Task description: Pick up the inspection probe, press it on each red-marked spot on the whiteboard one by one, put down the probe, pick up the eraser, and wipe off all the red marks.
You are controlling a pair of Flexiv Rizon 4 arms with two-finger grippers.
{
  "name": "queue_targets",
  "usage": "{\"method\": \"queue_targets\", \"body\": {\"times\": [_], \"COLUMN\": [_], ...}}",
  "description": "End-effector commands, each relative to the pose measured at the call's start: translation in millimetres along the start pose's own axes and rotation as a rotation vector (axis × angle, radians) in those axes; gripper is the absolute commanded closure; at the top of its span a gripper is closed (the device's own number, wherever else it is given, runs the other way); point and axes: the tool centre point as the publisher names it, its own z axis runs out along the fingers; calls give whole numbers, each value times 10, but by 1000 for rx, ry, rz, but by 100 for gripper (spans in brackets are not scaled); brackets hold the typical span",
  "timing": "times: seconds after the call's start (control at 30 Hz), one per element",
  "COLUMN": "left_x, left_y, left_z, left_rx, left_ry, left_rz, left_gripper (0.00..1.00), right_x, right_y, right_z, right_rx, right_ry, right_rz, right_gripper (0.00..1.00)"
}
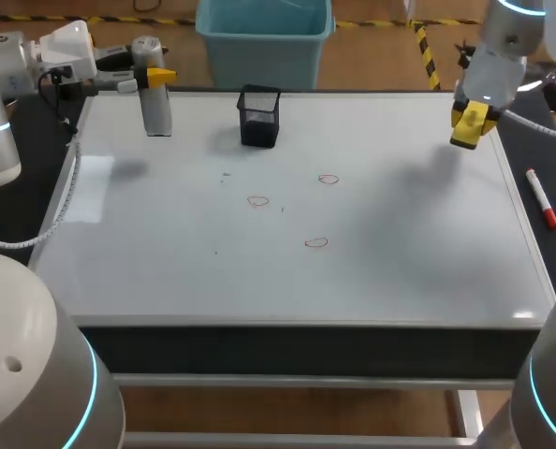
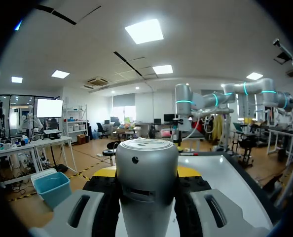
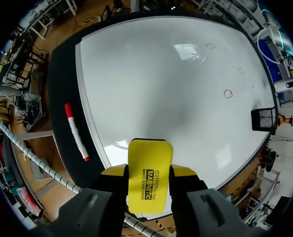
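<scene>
Probe (image 2: 146, 182) partly hides left gripper (image 1: 156, 76), apparently clamping it.

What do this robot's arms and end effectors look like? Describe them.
The left arm and right arm are rounded silver-white segments with glowing cyan joint rings. A ribbed pale cable hangs from the left one. The left end effector and right end effector have grey housings, black fingers, yellow tips.

A dark table (image 1: 297, 348) carries a whiteboard (image 1: 166, 253) covering most of it. A black mesh cup (image 1: 259, 116) stands near the board's far edge, mid-width. Three small red marks (image 1: 316, 242) sit around its centre. A red marker (image 1: 542, 198) lies on the table just right of the board
</scene>
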Motion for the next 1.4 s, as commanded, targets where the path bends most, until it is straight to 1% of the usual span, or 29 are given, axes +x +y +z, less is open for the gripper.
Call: {"method": "queue_targets", "body": {"times": [0.03,0.13,0.17,0.23,0.37,0.4,1.33,1.4], "left_x": [10,10,10,10,10,10,10,66], "left_y": [-10,-10,-10,-10,-10,-10,-10,-47], "left_z": [3,3,3,3,3,3,3,40], "left_rx": [0,0,0,0,0,0,0,4], "left_ry": [-3,-3,-3,-3,-3,-3,-3,0], "left_rz": [2,2,2,2,2,2,2,10], "left_gripper": [100,100,100,100,100,100,100,100], "right_x": [92,145,153,151,168,177,177,177], "right_y": [47,41,44,67,69,65,65,65], "right_z": [-22,-30,-35,-53,-78,-80,-80,-80], "right_rx": [33,32,22,12,2,14,14,14], "right_ry": [5,-1,-14,-5,-15,-8,-8,-8], "right_rz": [15,25,16,26,17,22,22,22], "right_gripper": [100,100,100,100,100,100,100,100]}}
